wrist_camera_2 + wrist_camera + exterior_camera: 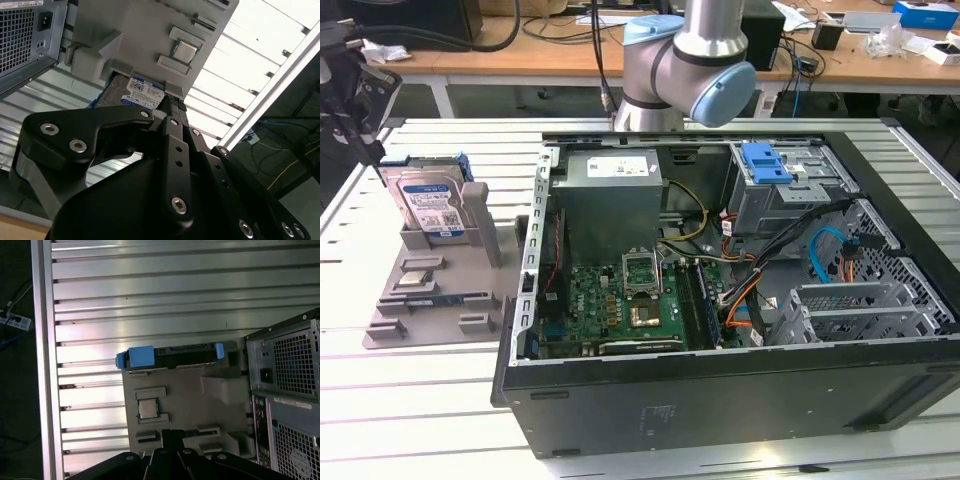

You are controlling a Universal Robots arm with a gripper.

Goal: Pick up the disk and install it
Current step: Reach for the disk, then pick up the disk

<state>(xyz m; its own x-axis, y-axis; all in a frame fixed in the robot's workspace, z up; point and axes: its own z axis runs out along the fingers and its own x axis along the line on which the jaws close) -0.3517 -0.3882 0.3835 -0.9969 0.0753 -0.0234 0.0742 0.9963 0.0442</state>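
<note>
The silver-grey rectangular hard disk (430, 205), with a white and blue label and blue plastic side rails, stands on edge in a slot of the grey plastic fixture (430, 295). It is on the exterior view's left, beside the open black computer case (720, 395). The fixture and case rest on the slatted aluminium table (410, 420). The black gripper (172, 436) hangs over the fixture, near the disk but apart from it. I cannot tell whether its claw is apart or together.

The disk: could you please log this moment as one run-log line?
disk: upright in grey holder, outside computer case | tool: near holder, apart from disk | install: not yet done
</note>
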